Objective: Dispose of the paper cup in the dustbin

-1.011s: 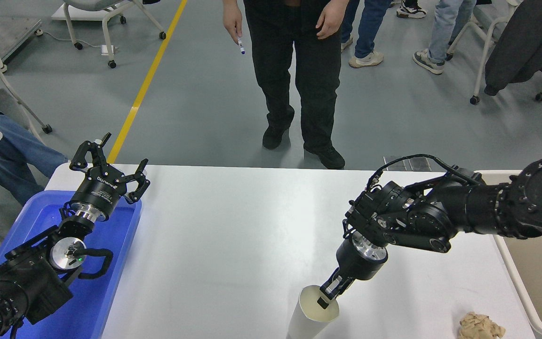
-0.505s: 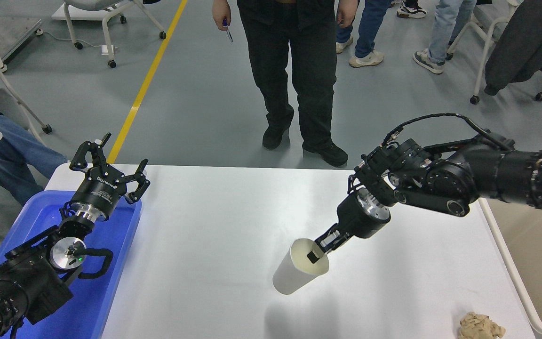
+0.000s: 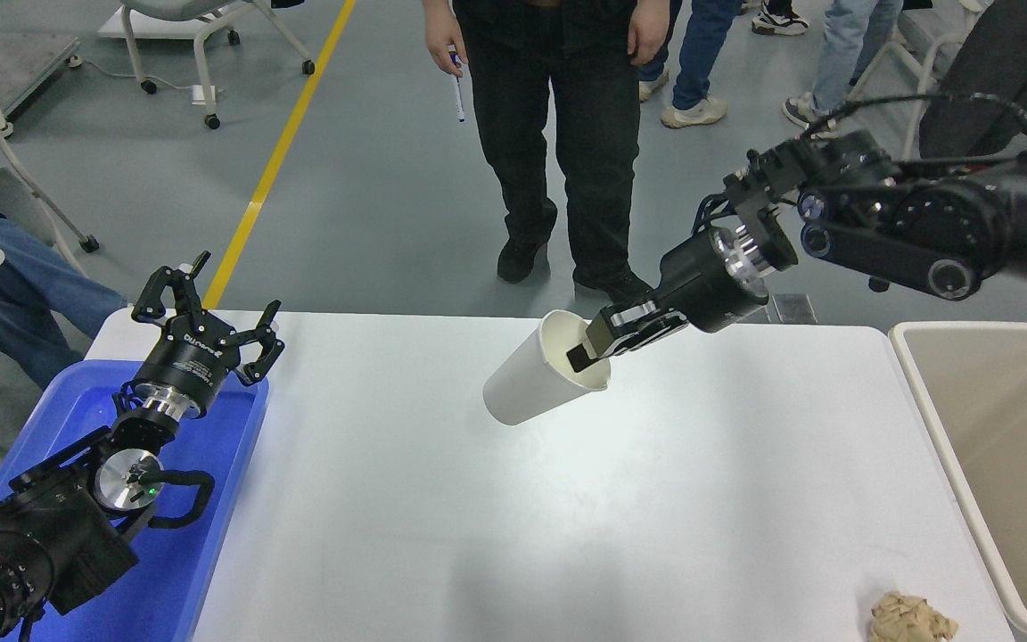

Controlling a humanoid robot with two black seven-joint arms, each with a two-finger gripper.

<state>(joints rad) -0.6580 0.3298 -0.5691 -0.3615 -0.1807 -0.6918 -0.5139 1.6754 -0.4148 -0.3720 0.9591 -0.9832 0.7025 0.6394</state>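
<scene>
The white paper cup (image 3: 531,374) hangs in the air above the middle of the white table (image 3: 567,517), tilted with its cream mouth facing right. My right gripper (image 3: 592,346) is shut on the cup's rim, one finger inside the mouth, and holds it well above the table. The right arm comes in from the upper right. The beige dustbin (image 3: 995,446) stands at the table's right edge, to the right of and below the cup. My left gripper (image 3: 210,308) is open and parked at the lower left over the blue tray (image 3: 201,535).
A crumpled tan paper wad (image 3: 910,618) lies at the table's front right, beside the dustbin. A person in black trousers (image 3: 558,143) stands at the far side, holding a pen. Other people and chairs stand further back.
My right gripper has lifted the paper cup off the table's front and carried it up and away toward the far middle, tilting it more sideways. The left arm has not moved.
</scene>
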